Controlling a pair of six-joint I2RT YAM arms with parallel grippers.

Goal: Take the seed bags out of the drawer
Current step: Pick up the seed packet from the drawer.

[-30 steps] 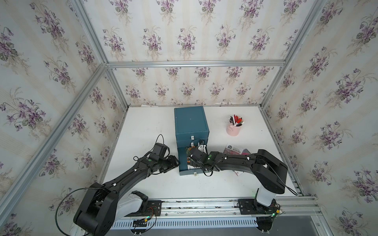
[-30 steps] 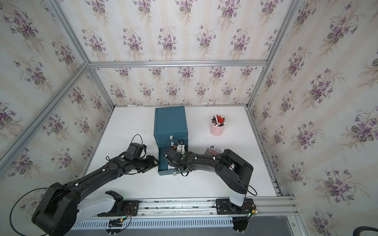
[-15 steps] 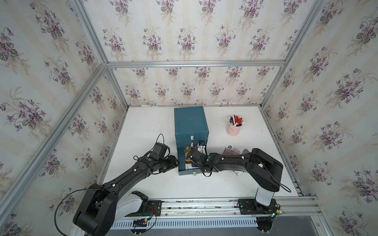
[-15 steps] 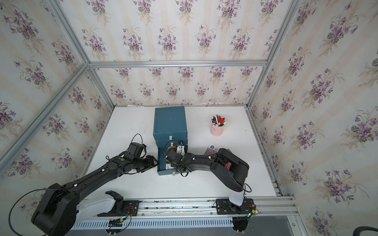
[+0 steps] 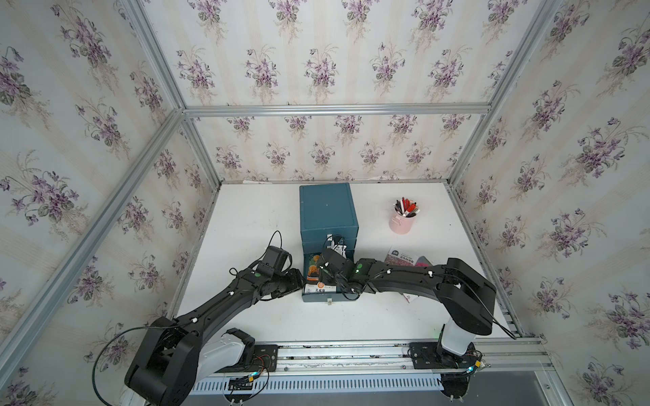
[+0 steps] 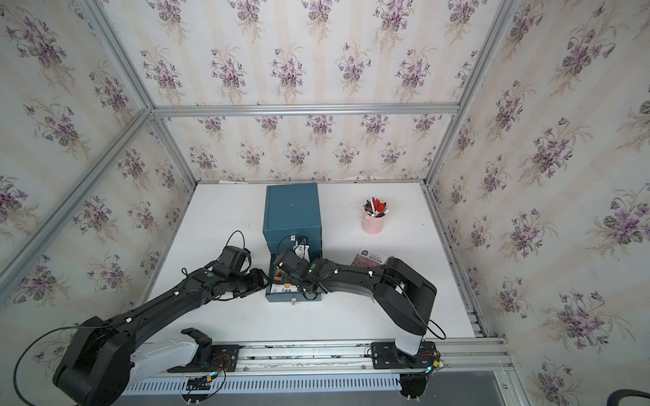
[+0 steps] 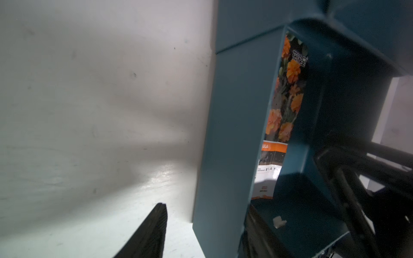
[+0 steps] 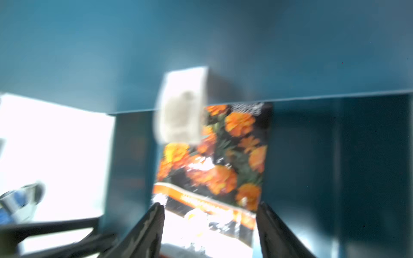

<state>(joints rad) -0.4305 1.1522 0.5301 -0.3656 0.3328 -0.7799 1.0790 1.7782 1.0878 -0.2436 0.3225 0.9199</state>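
The drawer cabinet (image 5: 327, 211) is teal-blue. The seed bag (image 8: 214, 160) shows orange marigolds on dark green-black, an orange band and a white strip. Far right, the cup (image 5: 402, 225) is pink.

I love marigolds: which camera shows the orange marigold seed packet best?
The right wrist view: the marigold packet is large and nearly whole, though blurred. The left wrist view shows a sharp narrow strip past the drawer wall. In both top views it is small, partly under the right arm.
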